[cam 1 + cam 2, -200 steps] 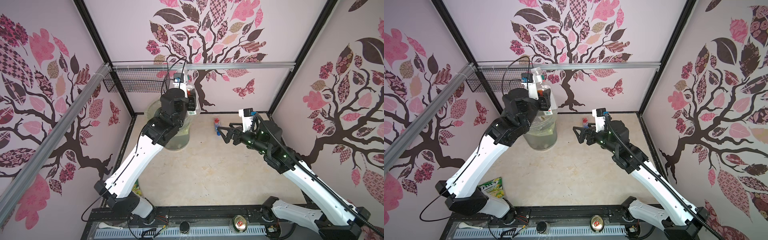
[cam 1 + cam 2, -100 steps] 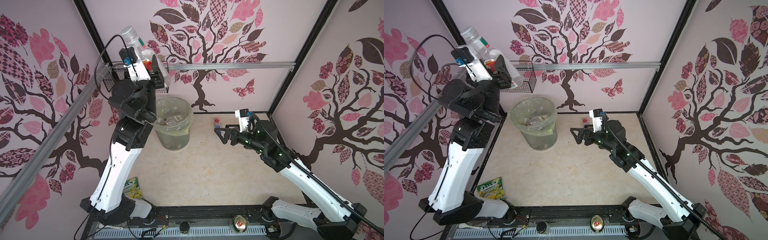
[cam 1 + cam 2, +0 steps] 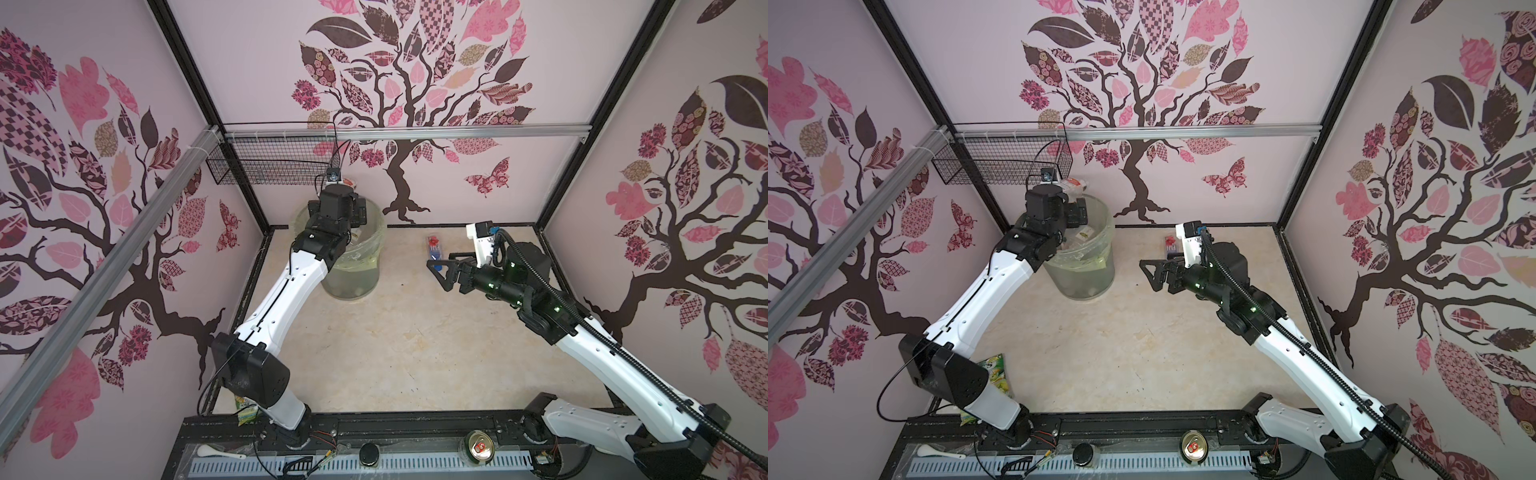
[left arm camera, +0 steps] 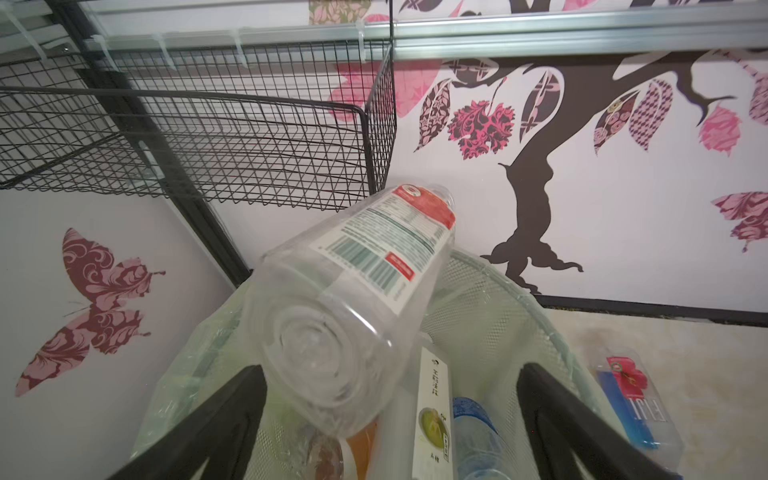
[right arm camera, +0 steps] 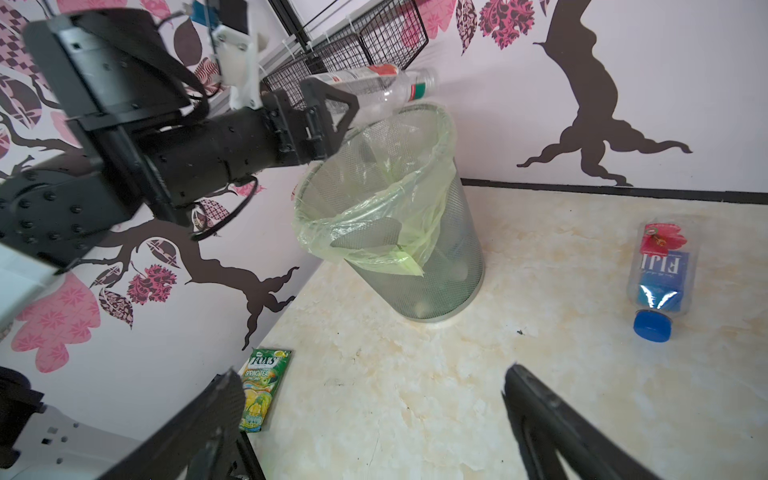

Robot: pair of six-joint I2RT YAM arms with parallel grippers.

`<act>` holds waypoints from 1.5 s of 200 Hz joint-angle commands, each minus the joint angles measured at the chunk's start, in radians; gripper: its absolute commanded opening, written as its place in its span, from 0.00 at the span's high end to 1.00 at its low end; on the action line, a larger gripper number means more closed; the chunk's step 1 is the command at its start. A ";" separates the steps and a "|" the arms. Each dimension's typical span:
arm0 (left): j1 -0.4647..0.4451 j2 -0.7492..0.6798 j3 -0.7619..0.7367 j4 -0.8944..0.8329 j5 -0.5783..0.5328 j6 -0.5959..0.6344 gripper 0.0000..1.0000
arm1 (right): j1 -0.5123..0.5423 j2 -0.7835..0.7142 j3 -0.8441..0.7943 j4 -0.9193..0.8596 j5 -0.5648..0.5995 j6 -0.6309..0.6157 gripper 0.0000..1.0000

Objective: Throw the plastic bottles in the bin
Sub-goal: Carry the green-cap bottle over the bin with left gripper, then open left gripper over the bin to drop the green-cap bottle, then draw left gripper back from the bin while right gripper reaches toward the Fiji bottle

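**Clear plastic loose over the bin; next pick beyond the right jaws**

Showing, in a top view, the left gripper [image 3: 1074,211] hovering over the bin [image 3: 1100,274] at upper centre-left, jaws spread wide and clamping nothing, with the clear red-labelled bottle [image 4: 361,291] tilting above the rim. Showing the right gripper [image 3: 437,274] right of centre, jaws likewise apart and empty. Lying just above it in the frame, flat on the table [image 3: 395,340]: the blue-labelled bottle [image 3: 433,247], long axis running up-down, cap end nearest, right arm closer. Finding nothing between. Sitting well aside: wire basket [image 3: 270,170], green sachet [image 5: 264,386], can [image 3: 478,446].
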 commanded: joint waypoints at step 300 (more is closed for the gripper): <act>0.028 0.472 0.516 -0.081 0.321 -0.187 0.02 | -0.001 -0.050 -0.125 0.000 0.084 -0.040 0.00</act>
